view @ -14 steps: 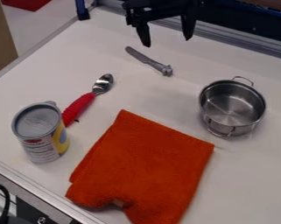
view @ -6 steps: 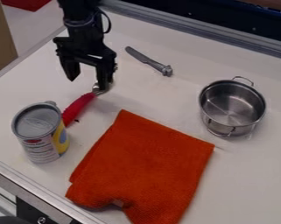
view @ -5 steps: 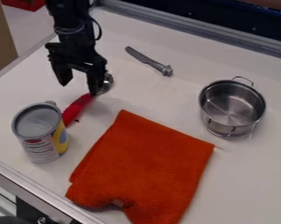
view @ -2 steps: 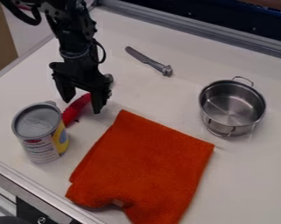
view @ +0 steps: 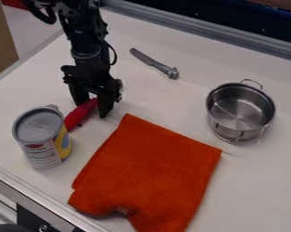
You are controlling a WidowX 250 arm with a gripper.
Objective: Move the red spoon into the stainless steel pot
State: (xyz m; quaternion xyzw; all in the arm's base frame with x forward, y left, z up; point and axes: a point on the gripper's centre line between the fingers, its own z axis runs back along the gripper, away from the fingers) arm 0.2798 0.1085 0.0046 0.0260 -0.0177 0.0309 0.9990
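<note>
Red spoon was seen on the counter, its handle end set right by the can. Nearest, a folded orange cloth was laid flat, soft and fuzzy. Cylindrical, paper-labelled can could be knocked if the spoon was swung during lifting. Fingers of the gripper were spread, the ribbed red handle placed between them; it might be rolled loose if pinched off-centre. Beyond, the round, shiny steel pot could be tipped if its rim was caught. Farthest, a slim grey knife was noted.
</note>
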